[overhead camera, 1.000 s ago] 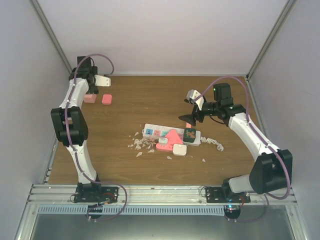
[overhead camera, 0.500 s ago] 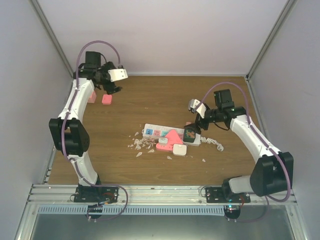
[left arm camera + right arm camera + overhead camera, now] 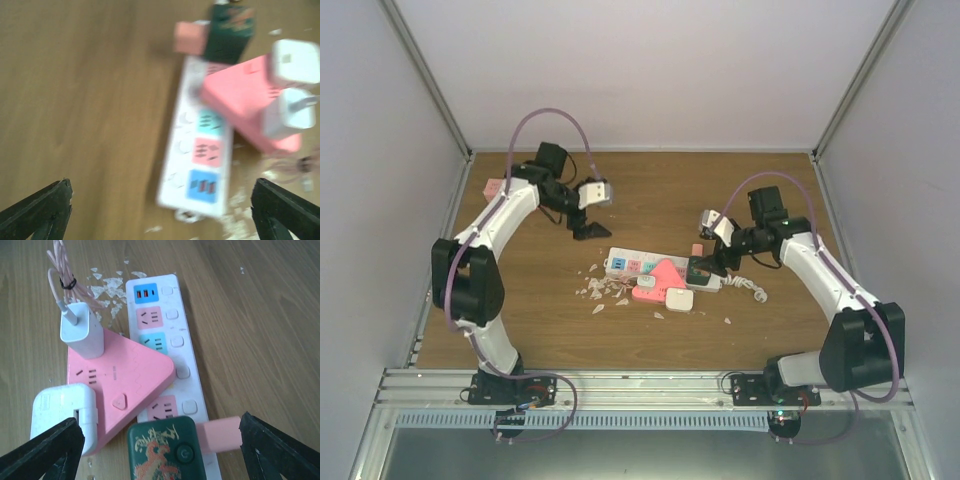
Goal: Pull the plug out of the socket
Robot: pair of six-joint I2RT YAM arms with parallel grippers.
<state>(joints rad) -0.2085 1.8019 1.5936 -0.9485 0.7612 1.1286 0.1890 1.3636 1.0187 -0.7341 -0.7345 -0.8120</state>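
socket (image 3: 625, 266) lies mid table (image 3: 520, 300). right gripper (image 3: 159, 440) spread wide, hovering over dark green plug (image 3: 162, 452) at the cord end, prob lined up to pinch it. left gripper (image 3: 162, 194) also spread, hovering over the other end, likely to pin the strip vs the pull.

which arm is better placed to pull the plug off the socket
Right. The right gripper, open, hovers over the dark green plug on the socket; the left gripper hovers off its other end.
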